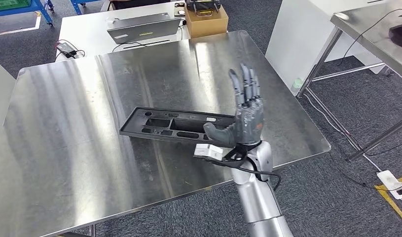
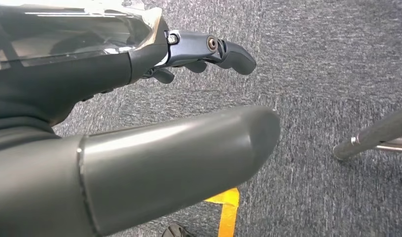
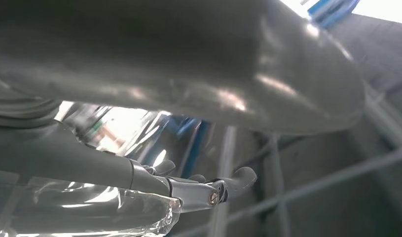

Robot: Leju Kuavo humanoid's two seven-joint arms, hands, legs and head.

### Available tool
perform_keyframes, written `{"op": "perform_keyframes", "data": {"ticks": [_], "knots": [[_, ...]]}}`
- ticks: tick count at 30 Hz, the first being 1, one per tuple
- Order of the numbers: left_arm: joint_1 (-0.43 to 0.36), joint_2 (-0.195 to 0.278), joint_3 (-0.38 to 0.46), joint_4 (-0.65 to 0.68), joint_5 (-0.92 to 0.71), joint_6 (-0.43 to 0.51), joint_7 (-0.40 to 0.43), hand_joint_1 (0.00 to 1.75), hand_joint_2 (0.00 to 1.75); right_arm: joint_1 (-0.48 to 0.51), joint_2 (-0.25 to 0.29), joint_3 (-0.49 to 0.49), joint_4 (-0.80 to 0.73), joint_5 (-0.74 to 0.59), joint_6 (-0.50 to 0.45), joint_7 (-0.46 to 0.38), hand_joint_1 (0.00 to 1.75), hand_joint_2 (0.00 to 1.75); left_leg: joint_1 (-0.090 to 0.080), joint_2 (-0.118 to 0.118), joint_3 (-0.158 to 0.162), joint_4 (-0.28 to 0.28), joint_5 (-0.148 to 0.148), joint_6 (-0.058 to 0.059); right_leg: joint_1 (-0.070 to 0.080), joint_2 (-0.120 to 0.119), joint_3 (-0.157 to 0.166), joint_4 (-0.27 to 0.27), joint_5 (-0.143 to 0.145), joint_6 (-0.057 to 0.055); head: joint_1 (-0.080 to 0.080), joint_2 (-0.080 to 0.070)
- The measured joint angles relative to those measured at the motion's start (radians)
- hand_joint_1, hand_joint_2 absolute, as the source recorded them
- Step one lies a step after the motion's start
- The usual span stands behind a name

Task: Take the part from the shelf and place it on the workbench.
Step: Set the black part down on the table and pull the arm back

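Long black plastic part (image 1: 176, 126), a flat moulded frame with rectangular cut-outs: lies flat on the brushed stainless-steel workbench (image 1: 80, 148), roughly in the middle of its top, long side running left to right.

Right hand (image 1: 245, 111), dark grey, on a silver arm: raised over the right end of the part, fingers (image 1: 244, 84) straight and spread, pointing up, thumb out to the left above the part's near edge. It holds nothing. Whether the thumb touches the part cannot be told. In the right wrist view the same hand (image 3: 199, 190) shows with its fingers extended and nothing between them.

Left hand (image 2: 208, 52): seen in the left wrist view, hanging over grey carpet (image 2: 327, 64), fingers lightly bent and apart, thick grey thumb (image 2: 189, 158) alongside, nothing in its hold.

White table (image 1: 97, 27), beyond the workbench's far edge: carries a grey laptop (image 1: 142, 27) and a brown cardboard box (image 1: 206, 19).

Second steel table (image 1: 371, 24): far right, well apart from the workbench.

Yellow floor tape (image 2: 228, 210): on the carpet below the left hand.
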Motion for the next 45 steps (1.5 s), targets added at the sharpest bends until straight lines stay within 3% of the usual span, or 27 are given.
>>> {"op": "perform_keyframes", "data": {"ticks": [7,18,24,29,31,33,35,36,37,39,40,41,44,45], "knots": [[0.000,0.001,0.011,0.000,0.000,0.001,0.000,0.00,0.00,0.080,0.032,-0.087,-0.162,-0.004,0.000,-0.005,0.00,0.00,0.000,0.001,0.002,0.000,-0.001,0.000,0.000,0.001,0.001,0.000,0.000,0.000,0.000,0.000],[-0.001,0.000,0.031,0.000,-0.010,-0.002,0.009,0.00,0.00,0.147,0.038,-0.099,-0.237,-0.086,0.000,-0.004,0.00,0.00,0.000,0.002,0.004,0.001,-0.002,0.001,-0.001,0.001,0.003,-0.001,0.000,0.000,0.000,0.000],[-0.001,0.003,0.059,0.000,-0.047,0.007,0.108,0.00,0.00,0.237,0.021,-0.059,-0.250,-0.222,0.000,-0.006,0.00,0.00,-0.003,0.003,0.006,0.007,-0.010,0.011,-0.004,0.001,0.008,-0.001,-0.003,0.004,0.000,0.000],[-0.001,0.000,0.068,0.000,-0.034,-0.003,0.128,0.00,0.00,0.304,-0.013,-0.004,-0.248,-0.306,0.001,-0.002,0.00,0.00,-0.004,0.004,0.014,0.001,-0.002,0.027,-0.005,0.000,0.014,0.000,-0.005,0.015,0.000,0.000],[-0.002,-0.003,0.069,0.000,-0.037,-0.016,0.128,0.00,0.00,0.325,-0.038,0.027,-0.248,-0.328,0.001,0.010,0.00,0.00,0.001,0.007,0.022,-0.012,0.007,0.035,-0.004,-0.002,-0.004,0.047,-0.041,0.013,0.002,0.000],[-0.002,-0.006,0.069,0.000,-0.042,-0.025,0.128,0.00,0.00,0.343,-0.063,0.049,-0.248,-0.339,0.001,0.025,0.00,0.00,0.003,0.010,0.021,-0.016,0.012,0.039,-0.009,-0.003,-0.051,0.168,-0.110,0.007,0.004,0.000],[-0.002,-0.007,0.069,-0.001,-0.049,-0.031,0.128,0.00,0.00,0.363,-0.084,0.061,-0.249,-0.346,0.001,0.040,0.00,0.00,0.005,0.011,0.015,-0.016,0.016,0.036,-0.018,-0.003,-0.083,0.269,-0.151,0.015,0.004,0.000],[-0.002,-0.008,0.069,-0.001,-0.051,-0.034,0.128,0.00,0.00,0.372,-0.093,0.067,-0.250,-0.348,0.001,0.046,0.00,0.00,0.008,0.011,0.012,-0.015,0.019,0.033,-0.023,-0.003,-0.072,0.269,-0.150,0.026,0.004,0.000],[-0.001,-0.009,0.069,0.000,-0.054,-0.035,0.128,0.00,0.00,0.380,-0.100,0.072,-0.251,-0.349,0.002,0.050,0.00,0.00,0.012,0.011,0.008,-0.015,0.022,0.028,-0.028,-0.004,-0.042,0.229,-0.136,0.040,0.004,0.000],[-0.001,-0.009,0.069,-0.001,-0.055,-0.037,0.128,0.00,0.00,0.391,-0.111,0.082,-0.256,-0.349,0.002,0.054,0.00,0.00,0.018,0.010,0.002,-0.010,0.027,0.015,-0.037,-0.002,0.056,0.082,-0.098,0.065,0.005,0.000],[-0.001,-0.008,0.069,-0.002,-0.055,-0.037,0.127,0.00,0.00,0.396,-0.115,0.087,-0.259,-0.349,0.003,0.056,0.00,0.00,0.019,0.008,-0.001,-0.008,0.030,0.007,-0.037,0.003,0.089,0.032,-0.083,0.069,0.006,0.000],[-0.001,-0.008,0.069,-0.003,-0.055,-0.037,0.127,0.00,0.00,0.400,-0.118,0.091,-0.263,-0.348,0.003,0.057,0.00,0.00,0.018,0.006,-0.003,-0.003,0.032,-0.001,-0.035,0.008,0.105,0.001,-0.076,0.066,0.006,0.000],[0.000,-0.007,0.069,-0.004,-0.057,-0.038,0.125,0.00,0.00,0.413,-0.126,0.101,-0.270,-0.348,0.009,0.062,0.00,0.00,0.019,0.001,-0.012,0.005,0.038,-0.019,-0.033,0.012,0.089,0.006,-0.071,0.038,0.005,0.000],[0.002,-0.008,0.069,-0.004,-0.057,-0.037,0.125,0.00,0.00,0.416,-0.127,0.106,-0.272,-0.348,0.013,0.063,0.00,0.00,0.021,0.007,-0.018,0.014,0.025,-0.022,-0.034,0.009,0.085,0.008,-0.066,0.027,0.004,0.000]]}}
